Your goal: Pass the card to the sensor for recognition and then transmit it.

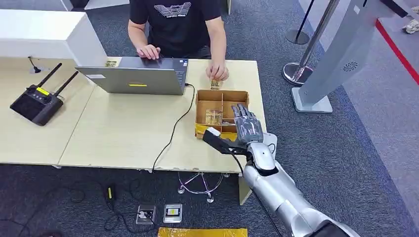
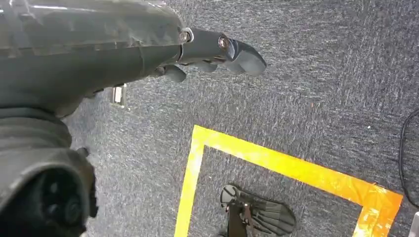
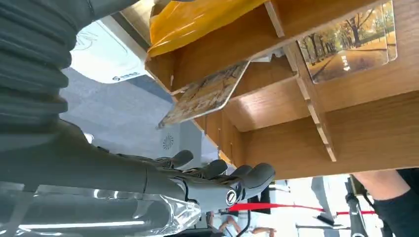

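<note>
A wooden box (image 1: 221, 92) with several compartments stands at the table's right end. Picture cards (image 1: 213, 117) lie inside it. My right hand (image 1: 247, 127) hovers over the box's near right corner, fingers stretched out and holding nothing. In the right wrist view the hand (image 3: 217, 180) is apart from a card (image 3: 207, 94) leaning in one compartment, and another card (image 3: 348, 42) lies flat in the box (image 3: 296, 133). A white pad (image 1: 270, 139) sits beside the box under my wrist. My left hand (image 2: 217, 49) hangs over the carpet, holding nothing.
A person (image 1: 175, 22) sits behind the table, one hand on a laptop (image 1: 136, 74), the other hand (image 1: 217, 73) holding a card just behind the box. A black device with two antennas (image 1: 37, 102) is at the left. A grey kiosk (image 1: 341, 54) stands to the right.
</note>
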Available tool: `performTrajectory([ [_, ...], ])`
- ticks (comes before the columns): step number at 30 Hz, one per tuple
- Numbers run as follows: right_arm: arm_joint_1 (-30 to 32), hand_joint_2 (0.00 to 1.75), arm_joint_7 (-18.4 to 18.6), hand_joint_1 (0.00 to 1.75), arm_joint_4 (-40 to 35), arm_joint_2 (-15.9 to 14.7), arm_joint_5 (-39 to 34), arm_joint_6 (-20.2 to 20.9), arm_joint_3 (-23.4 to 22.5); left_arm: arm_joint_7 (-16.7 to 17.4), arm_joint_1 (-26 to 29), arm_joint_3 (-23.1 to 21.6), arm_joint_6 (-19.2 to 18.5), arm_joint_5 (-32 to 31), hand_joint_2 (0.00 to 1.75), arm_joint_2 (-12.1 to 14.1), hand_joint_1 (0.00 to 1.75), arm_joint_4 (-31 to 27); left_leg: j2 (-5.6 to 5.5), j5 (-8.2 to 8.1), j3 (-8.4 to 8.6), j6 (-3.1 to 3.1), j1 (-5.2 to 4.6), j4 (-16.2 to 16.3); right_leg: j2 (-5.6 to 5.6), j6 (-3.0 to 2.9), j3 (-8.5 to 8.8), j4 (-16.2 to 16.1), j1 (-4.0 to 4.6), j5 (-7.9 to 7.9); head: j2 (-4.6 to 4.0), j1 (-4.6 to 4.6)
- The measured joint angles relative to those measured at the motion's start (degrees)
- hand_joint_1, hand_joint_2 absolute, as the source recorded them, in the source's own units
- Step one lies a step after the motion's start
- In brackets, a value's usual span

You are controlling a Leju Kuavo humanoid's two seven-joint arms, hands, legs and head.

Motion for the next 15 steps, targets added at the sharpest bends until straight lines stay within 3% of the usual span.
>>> performTrajectory([
  [15, 0.02, 1.75, 0.83, 0.0, -0.39, -0.07, 0.57, 0.22, 0.0, 0.0, 0.0, -0.04, 0.0, 0.22, 0.0, 0.0, 0.0, 0.0, 0.0, 0.0, 0.0, 0.0, 0.0, 0.0, 0.0, 0.0, -0.01, 0.0, 0.0, 0.0, 0.0, 0.0],
])
